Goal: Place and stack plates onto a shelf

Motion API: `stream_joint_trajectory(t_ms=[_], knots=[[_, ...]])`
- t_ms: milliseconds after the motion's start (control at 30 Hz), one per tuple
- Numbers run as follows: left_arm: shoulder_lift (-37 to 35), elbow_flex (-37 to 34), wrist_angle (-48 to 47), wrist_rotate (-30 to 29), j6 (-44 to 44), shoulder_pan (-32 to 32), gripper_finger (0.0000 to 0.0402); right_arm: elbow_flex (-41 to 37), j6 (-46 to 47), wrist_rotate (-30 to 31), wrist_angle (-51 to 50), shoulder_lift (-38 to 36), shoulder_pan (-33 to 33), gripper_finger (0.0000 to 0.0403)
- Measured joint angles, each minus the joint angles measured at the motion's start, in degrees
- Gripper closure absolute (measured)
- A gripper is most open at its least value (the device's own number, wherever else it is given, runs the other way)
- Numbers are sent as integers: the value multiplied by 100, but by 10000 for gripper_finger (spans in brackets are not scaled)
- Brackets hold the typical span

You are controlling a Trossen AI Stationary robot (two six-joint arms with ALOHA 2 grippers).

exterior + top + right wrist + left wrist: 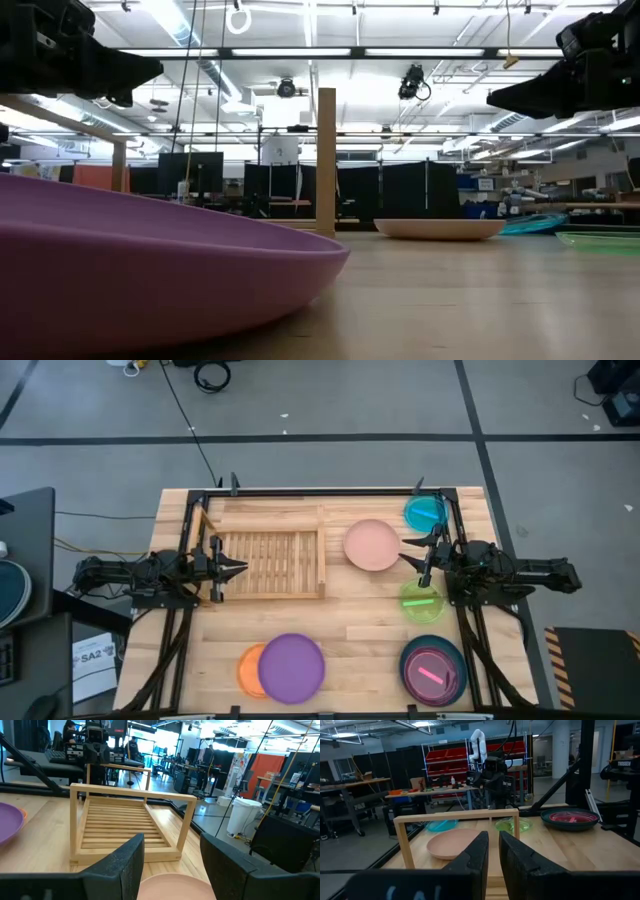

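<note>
Meanwhile right gripper (412,555) (open) at pink plate's (371,545) edge.

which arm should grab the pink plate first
Right, most likely. The right gripper hangs open beside the pink plate, which shows at the bottom of its wrist view. The left gripper sits across the empty shelf, fingers nearly closed.

The slatted wooden shelf (268,563) lies flat (nothing on it), with a pink plate (372,545) just beside it.
</note>
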Motion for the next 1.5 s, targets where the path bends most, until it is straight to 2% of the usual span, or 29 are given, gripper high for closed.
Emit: stream_joint_trajectory(t_ms=[667,1200,1333,1500], knots=[[2,0,0,0,-1,0,351,0,3,0,158,-2,-1,204],[2,0,1,0,0,0,351,1,207,22,1728,1,-2,204],[2,0,0,0,-1,0,351,34,530,632,2133,-1,-5,204],[2,0,0,0,-1,2,351,607,701,1676,1590,321,-79,206]])
